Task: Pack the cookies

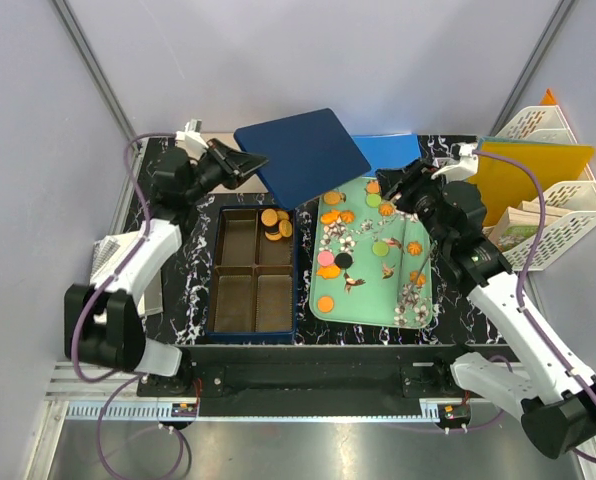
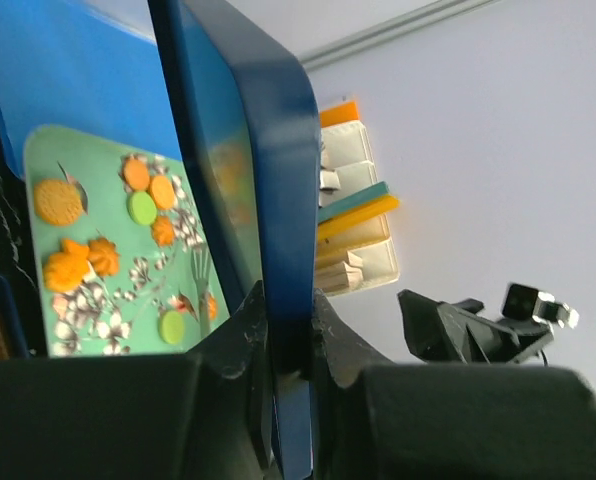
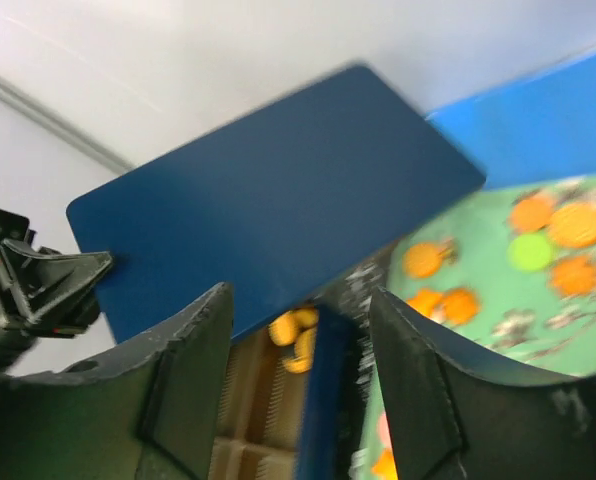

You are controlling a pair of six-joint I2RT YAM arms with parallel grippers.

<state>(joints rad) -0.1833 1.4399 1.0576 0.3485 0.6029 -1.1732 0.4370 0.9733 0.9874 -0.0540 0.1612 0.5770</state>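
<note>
**tinker_jo:** So which step is this rig sitting at? The left gripper point(image 2: 290, 345) is clamping the edge of the dark blue lid point(image 1: 303, 155) and holding it tilted up in the air behind the box point(image 1: 214, 270) — so the box is lying open for loading.

**yam_fan:** Looks like the filling stage to me. A handful of orange cookies point(image 1: 275, 224) are sitting in the far-right compartment and the other three are looking bare. Most of the cookies are lying on the mint-green tray point(image 1: 373, 295) just right of the box (pink, green and black ones mixed in with the orange).

**tinker_jo:** And the right gripper point(image 3: 298, 297)?

**yam_fan:** Its fingers point(image 3: 183, 385) are standing apart with nothing between them. It's hovering over the far end of the tray, with cookies lying around and below it, but none touching the pads as far as anyone can tell. Next move, I'm guessing, is reaching left to the lid and pinching it by the free edge — tricky, since it's flat and thin. Then it's taking over the lid while the left gripper is letting go.
</note>
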